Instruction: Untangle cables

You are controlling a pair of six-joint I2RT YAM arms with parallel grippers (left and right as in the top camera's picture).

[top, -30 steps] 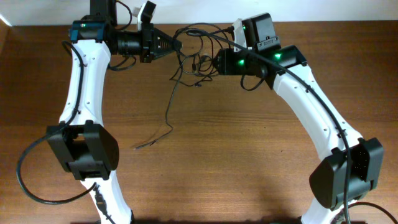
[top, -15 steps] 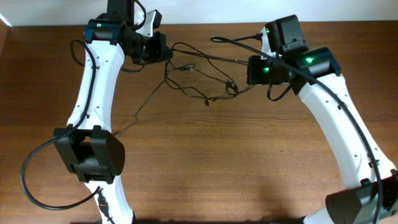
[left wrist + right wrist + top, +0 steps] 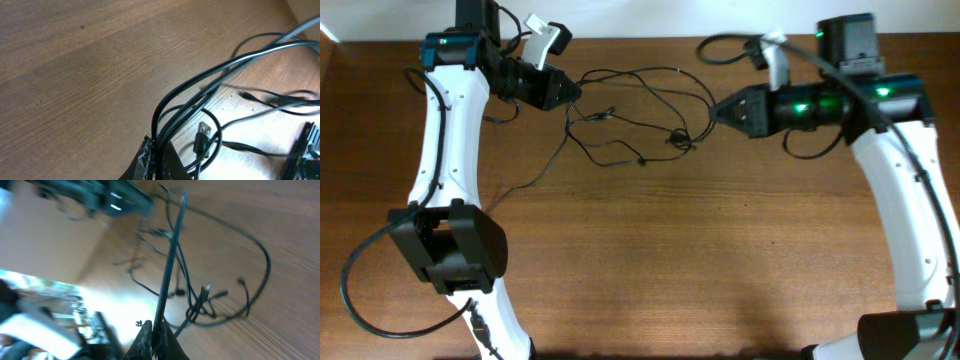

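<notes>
The cables (image 3: 640, 110) are thin black cords stretched between my two grippers above the far part of the wooden table (image 3: 650, 250), with a small knot (image 3: 678, 138) hanging in the middle and one strand trailing down left. My left gripper (image 3: 572, 95) is shut on several strands; in the left wrist view the cables (image 3: 210, 95) run out from its jaws (image 3: 156, 150), with a USB plug (image 3: 201, 132) nearby. My right gripper (image 3: 717, 110) is shut on a cable; in the right wrist view the cable (image 3: 170, 260) rises from the jaws (image 3: 154, 332), with the knot (image 3: 200, 305) beside it.
A loose strand (image 3: 535, 180) trails toward the left arm's base (image 3: 450, 245). The table's far edge (image 3: 640, 40) lies just behind both grippers. My right arm (image 3: 910, 210) runs down the right side.
Both grippers have pulled apart, the right one far to the right and the left one to the left. The cables have spread out wider between them, and the trailing end has been drawn toward the back.
</notes>
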